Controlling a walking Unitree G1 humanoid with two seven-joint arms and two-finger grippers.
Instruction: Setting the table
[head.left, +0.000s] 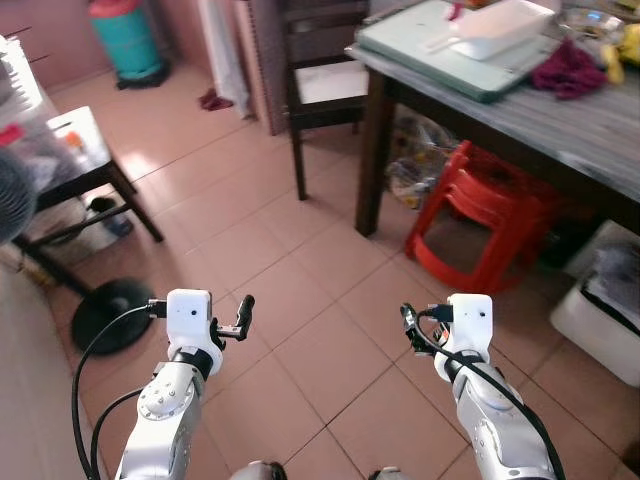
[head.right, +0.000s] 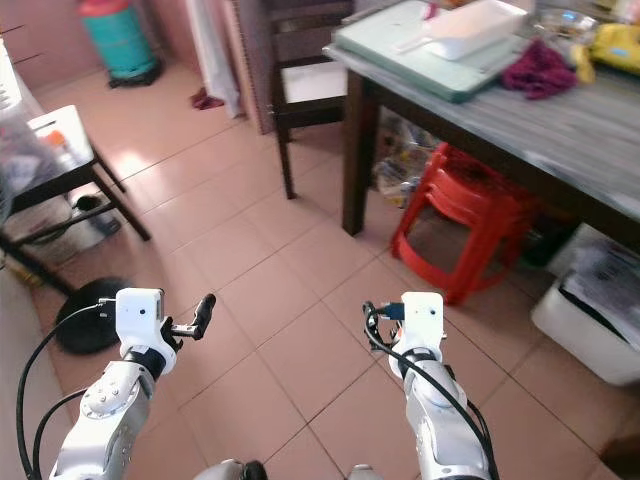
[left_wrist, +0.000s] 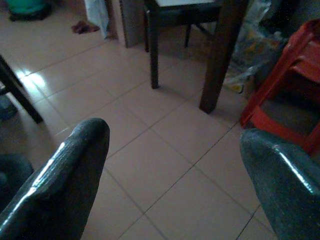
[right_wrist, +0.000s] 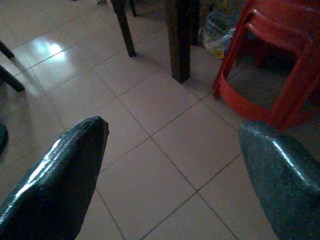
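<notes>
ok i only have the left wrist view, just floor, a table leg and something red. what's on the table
Observer: A pale green tray lies at the table's near corner, with a white rectangular dish on it.
Operator: anything else up there
Observer: A dark red cloth is bunched beside the tray, and something yellow sits at the picture's edge.
Operator: and the red thing by the leg
Observer: Stacked red plastic stools tucked under the table.
Operator: is the right claw holding anything
Observer: No, the right claw is open over bare floor tiles, like the left claw.
</notes>
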